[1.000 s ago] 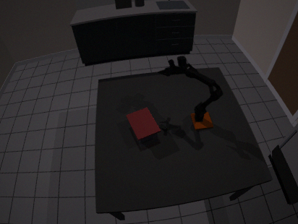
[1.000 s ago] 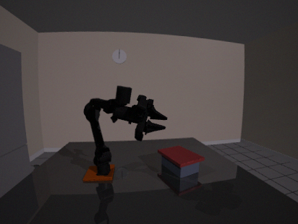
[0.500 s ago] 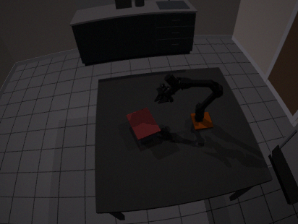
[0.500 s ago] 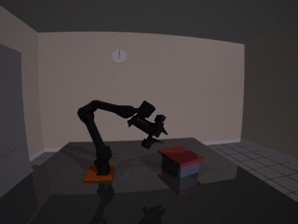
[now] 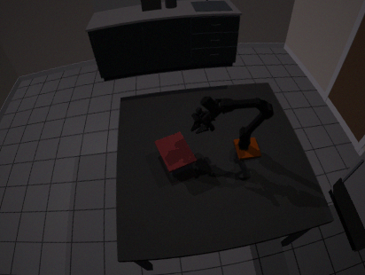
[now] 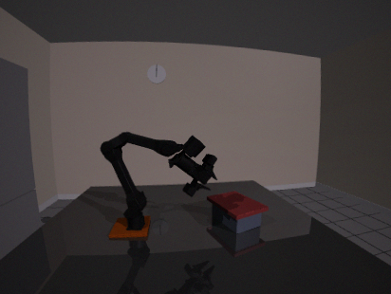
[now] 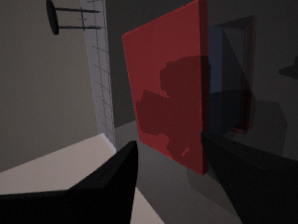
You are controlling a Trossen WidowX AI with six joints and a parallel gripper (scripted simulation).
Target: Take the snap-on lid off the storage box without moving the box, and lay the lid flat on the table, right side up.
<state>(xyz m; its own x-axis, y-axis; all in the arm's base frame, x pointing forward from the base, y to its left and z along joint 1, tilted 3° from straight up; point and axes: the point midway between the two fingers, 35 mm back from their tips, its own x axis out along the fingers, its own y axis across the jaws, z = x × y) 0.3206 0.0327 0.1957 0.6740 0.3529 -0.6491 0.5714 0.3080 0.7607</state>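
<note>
A red snap-on lid (image 5: 174,150) (image 6: 236,203) (image 7: 165,102) sits closed on the grey-blue storage box (image 6: 235,228) (image 7: 216,75) on the dark table (image 5: 221,213) (image 6: 294,256). My gripper (image 5: 200,126) (image 6: 195,187) (image 7: 168,141) hangs in the air beside and a little above the box, tilted down toward it. Its fingers stand partly open with nothing between them. In the wrist view the two dark fingers frame the near edge of the lid from a distance.
The arm's orange base plate (image 5: 247,148) (image 6: 129,228) is fixed on the table to the side of the box. A dark cabinet (image 5: 164,40) stands on the tiled floor beyond the table. A dark object (image 5: 350,208) stands at the right edge.
</note>
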